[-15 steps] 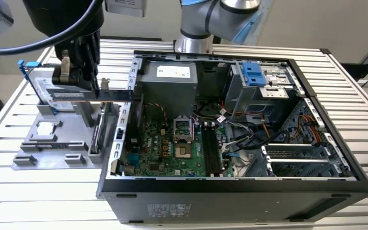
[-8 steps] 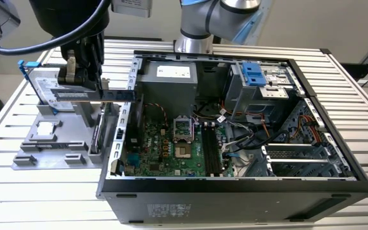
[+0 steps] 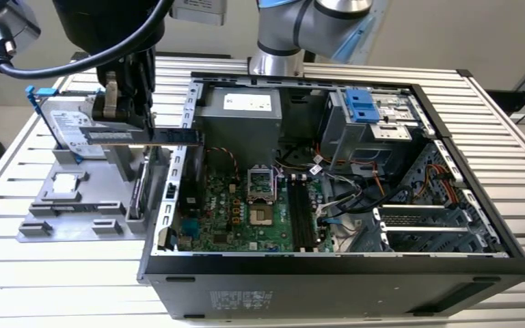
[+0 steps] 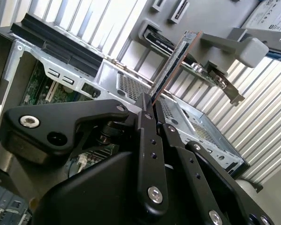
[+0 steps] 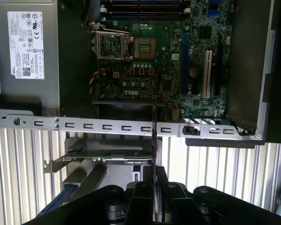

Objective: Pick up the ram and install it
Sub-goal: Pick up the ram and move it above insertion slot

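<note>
1. The ram (image 3: pixel 167 137) is held off the surface (image 3: pixel 25 273). The claw (image 3: pixel 115 126) is closed tightly on it near its middle. In the exterior view the stick juts out level, above the gap between the grey holder (image 3: pixel 62 205) and the open computer case (image 3: pixel 335 266). Gripped only near its middle, it may pivot or slip.
2. In the first wrist view the case's perforated metal rail (image 5: pixel 107 126) crosses just under the ram's thin edge. A careless descent could snag it there.
3. The memory slots (image 3: pixel 301 212) lie well apart from the ram, on the motherboard (image 3: pixel 235 212), with loose cables (image 3: pixel 354 198) beside them. A tilted or offset stick could jam or bend.
4. An upright card (image 5: pixel 112 153) stands near in the holder and could be knocked.
</note>
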`<control>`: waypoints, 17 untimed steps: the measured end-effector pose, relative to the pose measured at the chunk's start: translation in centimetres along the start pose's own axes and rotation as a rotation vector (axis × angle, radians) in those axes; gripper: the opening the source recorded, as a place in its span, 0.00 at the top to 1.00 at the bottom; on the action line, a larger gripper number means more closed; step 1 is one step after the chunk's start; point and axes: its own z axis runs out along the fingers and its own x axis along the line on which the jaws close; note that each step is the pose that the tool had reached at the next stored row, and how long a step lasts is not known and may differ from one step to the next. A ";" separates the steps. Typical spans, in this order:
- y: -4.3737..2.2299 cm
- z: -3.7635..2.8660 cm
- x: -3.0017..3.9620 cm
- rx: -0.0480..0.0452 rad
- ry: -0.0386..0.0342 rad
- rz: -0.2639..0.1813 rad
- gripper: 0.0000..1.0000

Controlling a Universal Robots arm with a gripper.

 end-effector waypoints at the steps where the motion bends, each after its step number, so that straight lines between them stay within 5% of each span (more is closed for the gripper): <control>1: 0.10 -0.01 0.00 0.0000 0.0000 0.000 1.00; 17: 1.97 -0.12 0.00 -0.0006 0.0009 0.013 1.00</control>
